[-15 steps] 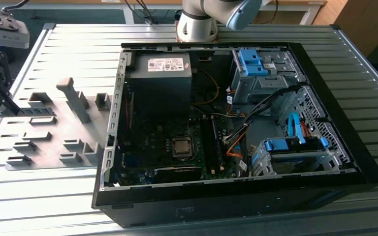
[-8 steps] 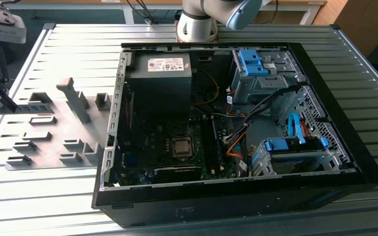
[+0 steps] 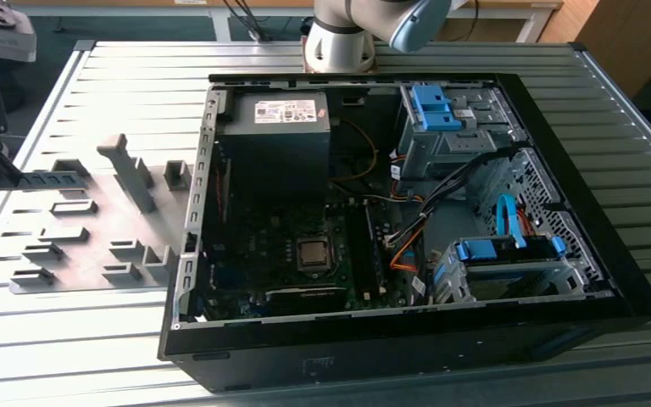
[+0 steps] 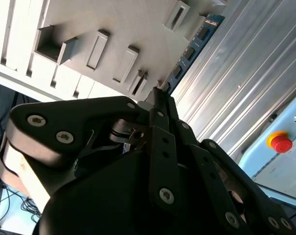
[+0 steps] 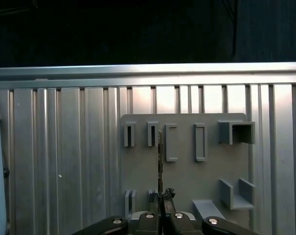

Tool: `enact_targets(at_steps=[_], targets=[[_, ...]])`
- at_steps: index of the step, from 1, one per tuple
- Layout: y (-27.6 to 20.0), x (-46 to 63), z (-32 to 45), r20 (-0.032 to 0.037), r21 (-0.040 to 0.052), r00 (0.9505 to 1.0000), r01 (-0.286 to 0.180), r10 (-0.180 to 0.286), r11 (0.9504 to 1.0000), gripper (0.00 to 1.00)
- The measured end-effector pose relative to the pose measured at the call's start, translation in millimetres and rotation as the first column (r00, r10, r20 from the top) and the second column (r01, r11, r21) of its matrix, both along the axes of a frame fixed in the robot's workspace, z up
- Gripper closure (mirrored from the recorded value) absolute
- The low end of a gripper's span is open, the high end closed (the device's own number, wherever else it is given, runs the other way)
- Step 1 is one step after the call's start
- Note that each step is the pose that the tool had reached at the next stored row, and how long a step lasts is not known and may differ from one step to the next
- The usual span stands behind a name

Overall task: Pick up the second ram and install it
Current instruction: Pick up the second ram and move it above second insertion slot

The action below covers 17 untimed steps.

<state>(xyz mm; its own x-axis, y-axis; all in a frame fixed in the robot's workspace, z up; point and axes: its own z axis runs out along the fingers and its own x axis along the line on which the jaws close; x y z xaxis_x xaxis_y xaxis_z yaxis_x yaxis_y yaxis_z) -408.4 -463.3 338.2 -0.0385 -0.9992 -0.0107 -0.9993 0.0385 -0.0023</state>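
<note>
Gripper [image 5: 161, 198]: clamped on end of second ram [image 5: 160, 161].
Ram axis: straight out from grip, edge-on, over grey bracket plate [image 5: 211, 171].

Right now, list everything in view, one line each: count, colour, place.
table: one, silver slatted metal, under everything
computer case: one, black, open, on the table
power supply box: one, dark, inside the case
drive latches: several, bright blue, on the case's drive bays
cables: several, orange and black, inside the case
fixture plate: one, grey, at the exterior view's left of the case
bracket blocks: several, grey, on the fixture plate
stop button: one, red on yellow, on a pale blue housing
second ram: one, green-blue, above the fixture plate
arm: one, pale grey, base behind the case
gripper: one, black, shut on the second ram
</note>
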Motion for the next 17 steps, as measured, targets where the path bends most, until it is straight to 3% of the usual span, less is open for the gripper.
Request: enact_targets(at_steps=[17], targets=[[0.7, 0.0, 31.8, 0.0, 0.0, 1.0, 0.0, 0.0, 1.0, 0.86]])
